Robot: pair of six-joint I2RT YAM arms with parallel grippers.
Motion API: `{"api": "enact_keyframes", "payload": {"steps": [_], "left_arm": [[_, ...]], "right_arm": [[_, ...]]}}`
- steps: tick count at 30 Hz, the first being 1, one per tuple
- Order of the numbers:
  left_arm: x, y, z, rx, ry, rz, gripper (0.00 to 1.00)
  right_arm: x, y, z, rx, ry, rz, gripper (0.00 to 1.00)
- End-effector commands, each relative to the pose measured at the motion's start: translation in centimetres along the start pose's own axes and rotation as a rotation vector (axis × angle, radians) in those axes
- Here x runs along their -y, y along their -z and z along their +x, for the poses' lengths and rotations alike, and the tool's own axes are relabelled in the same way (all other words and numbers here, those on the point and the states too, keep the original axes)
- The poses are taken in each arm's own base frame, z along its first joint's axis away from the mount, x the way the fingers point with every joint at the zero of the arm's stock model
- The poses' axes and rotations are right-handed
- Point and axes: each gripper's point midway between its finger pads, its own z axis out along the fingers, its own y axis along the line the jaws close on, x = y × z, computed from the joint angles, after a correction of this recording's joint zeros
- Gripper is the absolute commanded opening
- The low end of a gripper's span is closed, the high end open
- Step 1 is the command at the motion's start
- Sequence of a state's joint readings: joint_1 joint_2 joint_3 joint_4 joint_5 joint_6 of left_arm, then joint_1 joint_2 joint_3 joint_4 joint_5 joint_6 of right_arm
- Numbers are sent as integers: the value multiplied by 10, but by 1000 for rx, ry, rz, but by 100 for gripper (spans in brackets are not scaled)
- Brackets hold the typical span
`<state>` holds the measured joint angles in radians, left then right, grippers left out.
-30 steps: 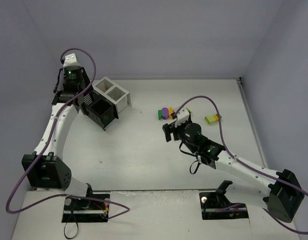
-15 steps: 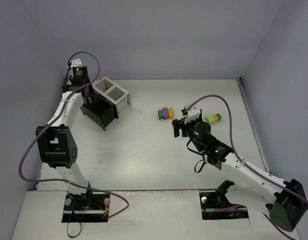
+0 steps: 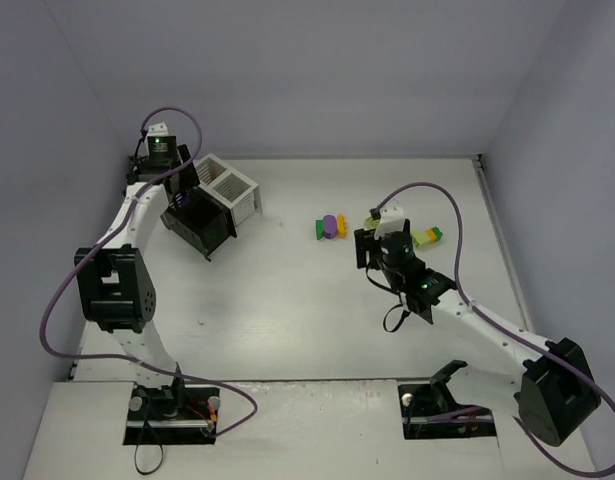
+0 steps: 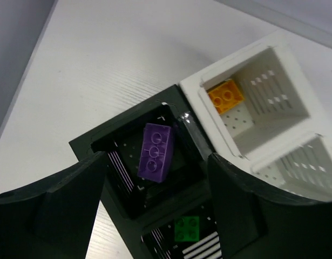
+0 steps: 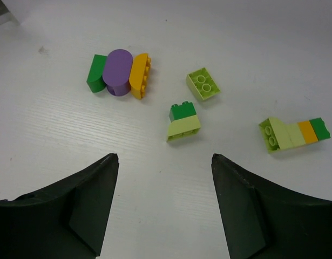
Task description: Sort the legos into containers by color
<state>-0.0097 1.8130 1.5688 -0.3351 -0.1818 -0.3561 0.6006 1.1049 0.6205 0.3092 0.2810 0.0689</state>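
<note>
The containers (image 3: 215, 205) sit at the back left, two black bins and two white bins joined together. My left gripper (image 3: 180, 178) (image 4: 157, 161) hangs open above the black bins. A purple lego (image 4: 156, 151) lies in one black bin, clear of both fingers. A green lego (image 4: 187, 228) is in the other black bin and an orange one (image 4: 226, 96) in a white bin. My right gripper (image 3: 367, 246) (image 5: 164, 159) is open and empty over the table, just short of the loose legos (image 3: 330, 226). Those include a green-purple-orange cluster (image 5: 120, 73), a lime brick (image 5: 203, 84) and a green-on-lime piece (image 5: 184, 121).
A lime, orange and green row of bricks (image 5: 292, 134) (image 3: 424, 237) lies to the right of the others. The second white bin (image 4: 303, 167) shows no brick in the part I can see. Walls close the table at the back and on both sides.
The left arm has come down and its gripper has shifted slightly right above the bins. The right gripper has moved right and farther back, closer to the loose legos.
</note>
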Motion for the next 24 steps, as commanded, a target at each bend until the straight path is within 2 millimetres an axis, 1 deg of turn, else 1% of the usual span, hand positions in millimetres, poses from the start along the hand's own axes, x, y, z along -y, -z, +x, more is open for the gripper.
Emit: {"api": "enact_keyframes", "payload": {"steps": [1, 2, 3, 4, 5, 6, 7, 8, 9, 10, 11, 12, 13, 14, 15, 16, 17, 18, 19, 20, 21, 23, 24], "left_arm": [[13, 62, -56, 144, 72, 122, 69], [16, 81, -64, 168, 83, 157, 70], [20, 89, -63, 168, 85, 186, 70], [27, 96, -53, 146, 75, 217, 70], [32, 115, -56, 161, 72, 264, 70], [40, 122, -46, 135, 55, 298, 70], [54, 132, -33, 111, 23, 337, 70], [61, 147, -29, 117, -10, 370, 70], [68, 156, -18, 91, -42, 385, 71], [86, 168, -1, 67, -90, 428, 71], [90, 182, 3, 77, -108, 453, 72], [96, 190, 13, 62, -146, 475, 74], [106, 205, 25, 56, -181, 514, 75], [108, 211, 32, 49, -199, 532, 75], [109, 216, 39, 39, -216, 545, 75], [109, 219, 46, 31, -230, 553, 75], [107, 225, 54, 27, -239, 567, 76], [106, 234, 55, 38, -237, 594, 76], [104, 236, 58, 42, -235, 602, 76], [102, 232, 70, 26, -242, 604, 76], [102, 233, 69, 46, -241, 614, 76], [100, 234, 69, 72, -244, 619, 76], [99, 232, 75, 61, -250, 620, 76]], "right_arm": [[12, -9, -27, 38, -102, 70, 65], [15, -10, -24, 19, -129, 84, 59], [22, -13, -27, 18, -150, 107, 56], [24, -17, -23, -1, -162, 114, 54], [27, -20, -20, -19, -189, 123, 48], [36, -23, -27, -14, -217, 140, 46], [37, -28, -24, -33, -233, 136, 45], [39, -31, -23, -48, -261, 145, 45], [45, -38, -26, -53, -281, 163, 45], [46, -42, -26, -61, -290, 161, 45], [46, -46, -26, -70, -292, 163, 50], [47, -50, -26, -81, -292, 166, 52], [48, -60, -26, -105, -289, 168, 56], [48, -65, -25, -116, -284, 162, 57], [48, -74, -17, -149, -253, 157, 58], [51, -81, -23, -144, -238, 151, 59], [49, -86, -22, -158, -205, 126, 60], [55, -96, -19, -177, -129, 129, 60], [60, -100, -17, -186, -100, 142, 59], [64, -105, -14, -200, -79, 139, 58], [65, -113, -6, -225, -63, 119, 58], [70, -125, -7, -233, -63, 54, 56], [71, -129, -7, -236, -60, 40, 56]]}}
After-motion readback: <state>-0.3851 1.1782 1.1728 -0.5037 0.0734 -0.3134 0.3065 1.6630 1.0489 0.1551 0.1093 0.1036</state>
